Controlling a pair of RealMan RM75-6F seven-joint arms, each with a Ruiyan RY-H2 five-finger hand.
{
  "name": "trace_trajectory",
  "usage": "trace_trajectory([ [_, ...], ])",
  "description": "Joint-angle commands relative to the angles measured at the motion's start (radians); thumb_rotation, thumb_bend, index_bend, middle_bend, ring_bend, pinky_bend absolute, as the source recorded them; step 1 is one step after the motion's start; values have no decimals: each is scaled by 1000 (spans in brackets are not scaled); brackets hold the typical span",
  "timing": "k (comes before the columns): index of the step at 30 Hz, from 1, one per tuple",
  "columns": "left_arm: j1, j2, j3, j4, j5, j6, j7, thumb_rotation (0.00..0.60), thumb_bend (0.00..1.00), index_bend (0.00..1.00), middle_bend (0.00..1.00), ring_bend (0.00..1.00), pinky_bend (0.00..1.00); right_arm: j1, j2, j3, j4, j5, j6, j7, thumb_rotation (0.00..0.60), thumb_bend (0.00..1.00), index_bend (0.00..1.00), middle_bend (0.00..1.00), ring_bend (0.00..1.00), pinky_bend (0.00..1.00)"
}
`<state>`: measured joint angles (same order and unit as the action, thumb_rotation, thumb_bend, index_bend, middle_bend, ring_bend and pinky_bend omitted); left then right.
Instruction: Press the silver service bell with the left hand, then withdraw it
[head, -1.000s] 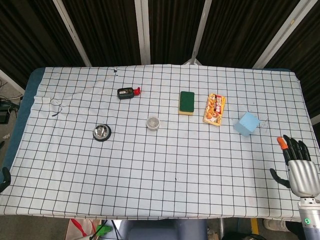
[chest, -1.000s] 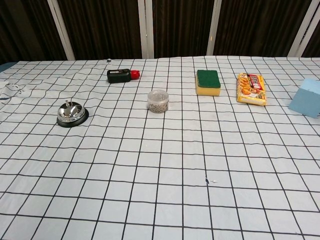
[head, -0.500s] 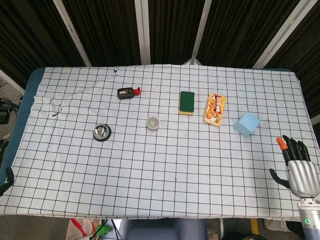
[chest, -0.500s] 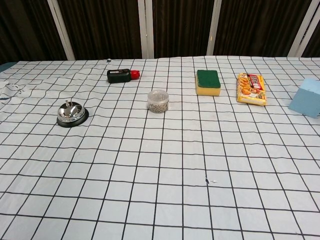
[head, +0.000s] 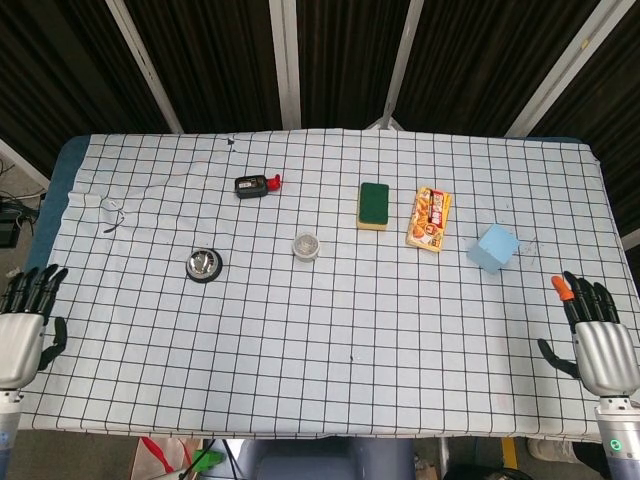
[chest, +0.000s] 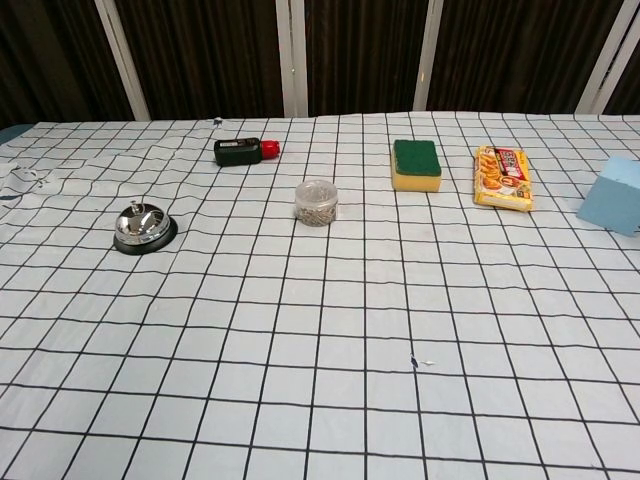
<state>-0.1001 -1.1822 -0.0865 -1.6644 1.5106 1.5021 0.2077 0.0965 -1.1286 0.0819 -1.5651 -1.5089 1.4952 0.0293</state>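
The silver service bell (head: 204, 264) sits on its black base on the left part of the checked tablecloth, also plain in the chest view (chest: 143, 226). My left hand (head: 25, 325) hovers at the table's left front edge, fingers apart and holding nothing, well left of and nearer than the bell. My right hand (head: 596, 335) stays at the right front edge, fingers spread and empty. Neither hand shows in the chest view.
A black bottle with a red cap (head: 256, 185) lies behind the bell. A small clear jar (head: 306, 246) stands at centre. Further right lie a green-and-yellow sponge (head: 374, 205), a snack packet (head: 430, 218) and a light blue box (head: 495, 248).
My left hand has come into the head view at the left front edge; before only a dark tip showed there. The right hand has barely moved.
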Motion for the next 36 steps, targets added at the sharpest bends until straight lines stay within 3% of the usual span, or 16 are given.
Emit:
trace_trajectory([
  [1,-72,-48,-45,43,-31,-79,30,600,878,31,44,0,0,0,1,1,2,2,-1,6,600,305,77,4,35,0],
  [8,-208,-154,-117,170,-117,-244,8,600,879,31,44,0,0,1,1,1,6,3,-5,16,600,304,77,4,35,0],
  [16,-349,-302,-161,353,-184,-399,-8,600,881,31,44,0,0,1,3,3,8,7,-5,22,600,305,77,4,35,0],
  [24,-443,-434,-157,509,-194,-479,-17,600,881,31,43,0,0,0,4,5,12,11,-6,30,600,305,77,4,35,0],
  [36,-514,-564,-116,651,-194,-536,-24,600,882,31,42,0,0,-6,11,9,17,12,6,55,600,305,77,4,35,0],
])
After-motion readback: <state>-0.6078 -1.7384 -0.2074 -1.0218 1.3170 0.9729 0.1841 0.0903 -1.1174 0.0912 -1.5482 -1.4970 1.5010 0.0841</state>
